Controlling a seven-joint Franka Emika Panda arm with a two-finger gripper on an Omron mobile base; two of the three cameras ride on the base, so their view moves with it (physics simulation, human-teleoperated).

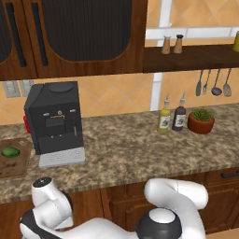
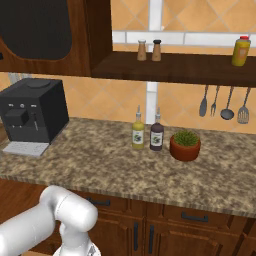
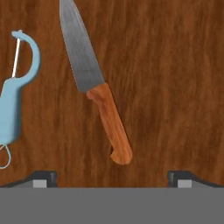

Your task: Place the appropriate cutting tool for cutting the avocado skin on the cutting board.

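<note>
1. Setting: a granite-topped table (image 1: pixel 140 144) is seen below dark wooden cabinets and a tiled wall; a black coffee machine (image 1: pixel 53 119) is stood on it towards the left.
2. Cutting board (image 1: pixel 14 163): laid flat at the table's far left edge, just beside the machine. The avocado (image 1: pixel 10 151) is set on it; bare board is left in front of the fruit, judged room enough for a blade.
3. Knife (image 3: pixel 98 87): shown in the hand view lying flat on a dark wood surface, blade up-frame, orange-brown handle down-frame, presumably placed so for a handle grip.
4. Peeler (image 3: pixel 15 96): laid near the knife's left, apart from it; open wood is left on the right.
5. Tool (image 3: pixel 112 177): fingertips are spread wide, nothing is held, and the handle end is seen just ahead of them.
</note>
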